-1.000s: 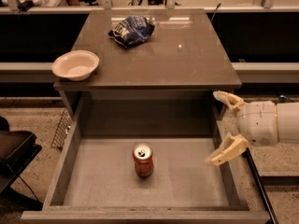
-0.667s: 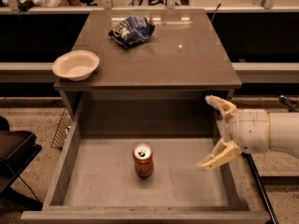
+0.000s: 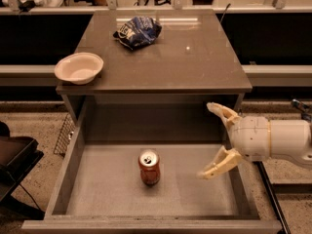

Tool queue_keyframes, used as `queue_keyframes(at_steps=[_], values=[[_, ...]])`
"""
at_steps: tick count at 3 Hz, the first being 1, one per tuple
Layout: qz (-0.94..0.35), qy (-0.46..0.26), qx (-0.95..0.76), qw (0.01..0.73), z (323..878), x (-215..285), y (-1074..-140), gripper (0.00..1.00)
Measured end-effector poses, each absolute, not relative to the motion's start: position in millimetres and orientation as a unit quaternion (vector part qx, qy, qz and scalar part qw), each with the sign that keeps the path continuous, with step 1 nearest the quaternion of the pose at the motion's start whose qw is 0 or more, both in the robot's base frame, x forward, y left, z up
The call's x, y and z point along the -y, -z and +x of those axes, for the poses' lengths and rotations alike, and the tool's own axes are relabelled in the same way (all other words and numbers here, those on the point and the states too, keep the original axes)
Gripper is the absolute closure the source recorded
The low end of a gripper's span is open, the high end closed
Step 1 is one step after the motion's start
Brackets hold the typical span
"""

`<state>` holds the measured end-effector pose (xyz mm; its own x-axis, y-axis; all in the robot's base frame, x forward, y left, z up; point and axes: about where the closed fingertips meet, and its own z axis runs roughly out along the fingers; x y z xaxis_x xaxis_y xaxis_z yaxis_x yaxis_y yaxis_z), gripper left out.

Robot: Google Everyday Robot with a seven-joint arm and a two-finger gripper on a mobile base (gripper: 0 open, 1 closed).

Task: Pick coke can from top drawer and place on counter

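You'll find the coke can (image 3: 149, 167) standing upright on the speckled floor of the open top drawer (image 3: 105, 191), roughly mid-width and a little toward the front wall. To its right, the gripper (image 3: 205, 141) hangs over the drawer's right side. Its two fingers are spread wide and point toward the can but stay well apart from it. Behind the drawer, the counter (image 3: 195, 67) carries a white bowl (image 3: 78, 68) at its front-left corner and a crumpled blue-and-white chip bag (image 3: 138, 32) near the back.

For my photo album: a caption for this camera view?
The gripper, fingers open, hovers over the open top drawer, apart from the upright coke can.
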<state>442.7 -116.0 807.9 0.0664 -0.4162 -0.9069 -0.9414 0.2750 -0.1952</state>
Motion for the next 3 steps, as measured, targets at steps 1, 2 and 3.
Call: queue_keyframes(at_steps=[1, 2, 3], values=[[-0.549, -0.283, -0.622, 0.481, 448, 80, -759, 0.00], [-0.558, -0.277, -0.623, 0.473, 452, 63, -729, 0.00], [-0.555, -0.295, -0.617, 0.474, 453, 47, -702, 0.00]])
